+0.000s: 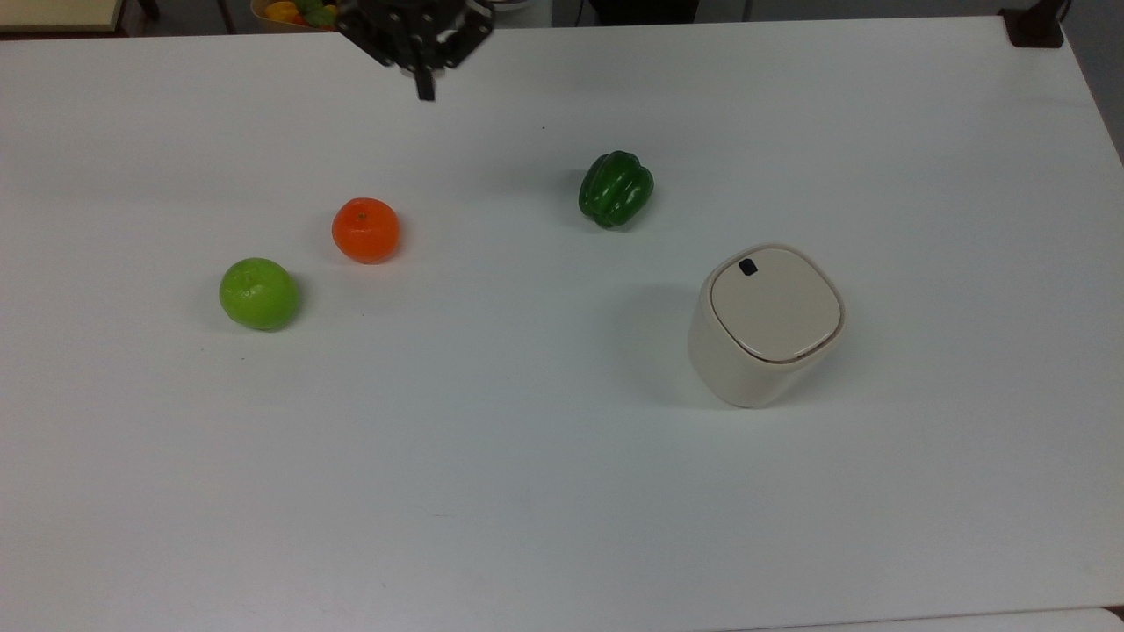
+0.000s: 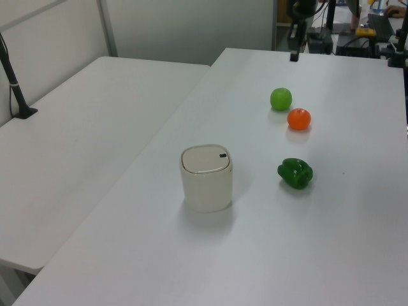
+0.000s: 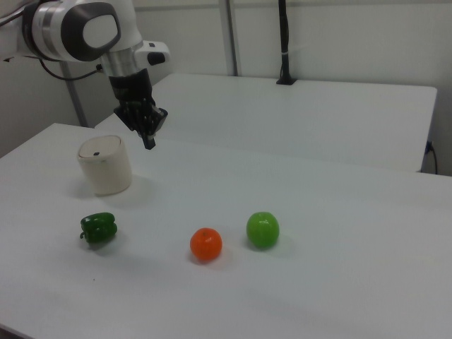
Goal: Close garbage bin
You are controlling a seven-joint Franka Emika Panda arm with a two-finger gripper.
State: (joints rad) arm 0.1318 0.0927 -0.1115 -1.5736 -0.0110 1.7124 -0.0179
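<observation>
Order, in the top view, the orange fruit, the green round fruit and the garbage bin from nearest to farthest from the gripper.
From the gripper:
1. Orange fruit, below it, slightly toward the top view's left.
2. Green round fruit, farther toward the top view's lower left.
3. Garbage bin, toward the top view's lower right.

garbage bin (image 1: 766, 326): cream plastic, smooth, a soft satin sheen on the lid
tabletop (image 1: 527, 456): white, matt, smooth
green pepper (image 1: 616, 188): glossy, waxy skin
orange fruit (image 1: 365, 230): bright, slightly dimpled, dull shine
green fruit (image 1: 259, 293): smooth, shiny skin
gripper (image 1: 425, 90): black, matt
arm shell (image 3: 85, 28): glossy white plastic
</observation>
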